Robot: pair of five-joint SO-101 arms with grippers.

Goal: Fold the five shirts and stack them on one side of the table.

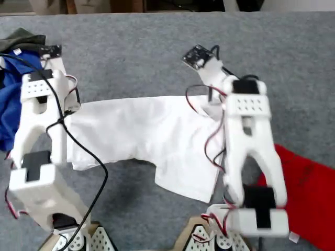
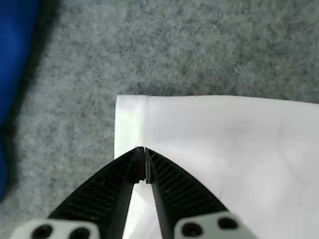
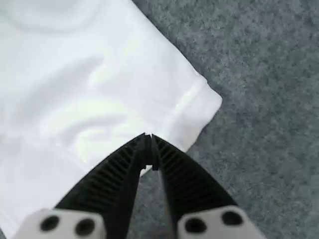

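White cloth shirt (image 1: 141,130) spread mid grey felt worktop (image 1: 157,47), pinched both ends.
L hand (image 2: 144,162) clamps its hem nr left edge; R hand (image 3: 148,149) clamps a sleeve corner; blue cloth shirt (image 1: 10,104) at left edge.

Overhead; wrists close over white shirt (image 1: 146,130)
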